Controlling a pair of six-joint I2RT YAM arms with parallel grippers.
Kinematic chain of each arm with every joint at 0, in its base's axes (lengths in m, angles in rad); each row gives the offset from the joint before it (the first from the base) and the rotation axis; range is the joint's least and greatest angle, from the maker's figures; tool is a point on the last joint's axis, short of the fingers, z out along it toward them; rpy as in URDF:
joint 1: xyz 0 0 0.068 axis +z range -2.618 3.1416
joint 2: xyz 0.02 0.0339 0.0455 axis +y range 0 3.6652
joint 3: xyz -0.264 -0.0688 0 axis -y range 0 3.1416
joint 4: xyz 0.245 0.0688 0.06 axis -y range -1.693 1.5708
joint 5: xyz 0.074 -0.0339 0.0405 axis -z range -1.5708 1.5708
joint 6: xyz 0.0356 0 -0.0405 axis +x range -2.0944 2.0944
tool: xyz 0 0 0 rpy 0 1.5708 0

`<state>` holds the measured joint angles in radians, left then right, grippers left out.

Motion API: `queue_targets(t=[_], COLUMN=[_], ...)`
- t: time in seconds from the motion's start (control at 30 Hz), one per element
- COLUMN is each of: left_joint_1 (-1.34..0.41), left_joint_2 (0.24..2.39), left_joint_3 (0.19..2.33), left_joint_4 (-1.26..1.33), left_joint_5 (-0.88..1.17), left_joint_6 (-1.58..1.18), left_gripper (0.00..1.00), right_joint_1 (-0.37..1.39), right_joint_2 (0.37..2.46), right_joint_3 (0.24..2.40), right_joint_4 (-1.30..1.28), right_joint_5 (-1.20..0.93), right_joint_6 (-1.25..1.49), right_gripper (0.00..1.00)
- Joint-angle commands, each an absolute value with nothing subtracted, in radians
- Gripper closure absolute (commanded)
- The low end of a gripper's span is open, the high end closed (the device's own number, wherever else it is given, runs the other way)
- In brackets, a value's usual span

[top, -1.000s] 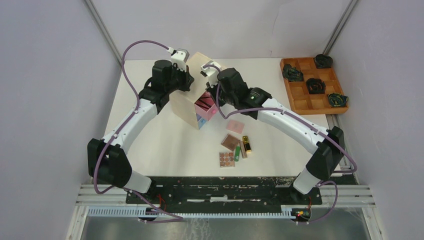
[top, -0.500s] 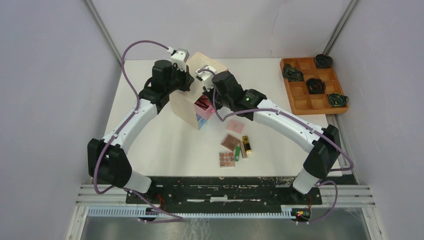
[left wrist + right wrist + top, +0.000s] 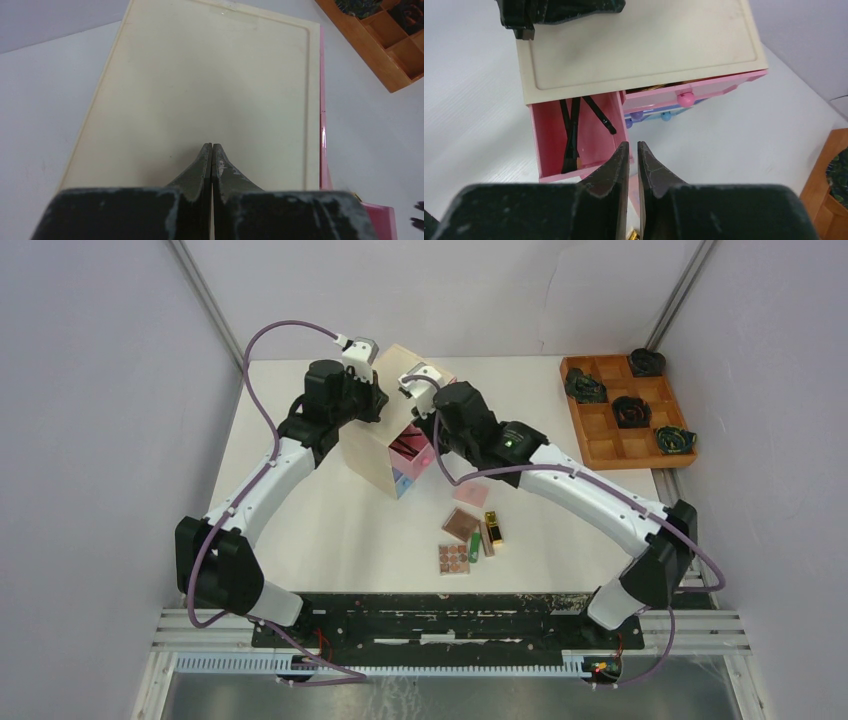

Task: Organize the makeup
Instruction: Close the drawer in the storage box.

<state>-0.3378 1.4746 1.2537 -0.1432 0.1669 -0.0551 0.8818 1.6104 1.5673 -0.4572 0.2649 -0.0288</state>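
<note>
Pale wood chest [image 3: 368, 455] centre stage: left jaws pressed tight, empty, poised over its top. Pink drawer [image 3: 549, 140] pulled out, black sticks [image 3: 572, 130] lying inside. Now the right jaws, all but closed, holding nothing, just off that drawer's front. Brown palettes [image 3: 462, 524] and tubes [image 3: 493, 528] sit on the counter [image 3: 330, 520] near the chest's front.
</note>
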Motion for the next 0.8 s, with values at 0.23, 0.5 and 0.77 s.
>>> queue_targets(t=[0.23, 0.5, 0.77], left_joint_1=[-0.337, -0.337, -0.337], left_joint_2=[1.528, 1.529, 1.535], left_joint_3=[1.209, 1.21, 1.209], left_joint_4=[-0.302, -0.309, -0.308], left_joint_5=[0.143, 0.139, 0.138], left_joint_6=[-0.042, -0.039, -0.041], left_gripper=[0.97, 0.97, 0.97], right_joint_1=[0.886, 0.885, 0.886], right_joint_2=[1.44, 1.393, 1.438], right_joint_3=[1.453, 1.289, 1.311], right_joint_4=[-0.404, -0.397, -0.336], right_joint_5=[0.311, 0.215, 0.174], right_joint_6=[-0.026, 0.053, 0.065], right_gripper=[0.99, 0.99, 0.99])
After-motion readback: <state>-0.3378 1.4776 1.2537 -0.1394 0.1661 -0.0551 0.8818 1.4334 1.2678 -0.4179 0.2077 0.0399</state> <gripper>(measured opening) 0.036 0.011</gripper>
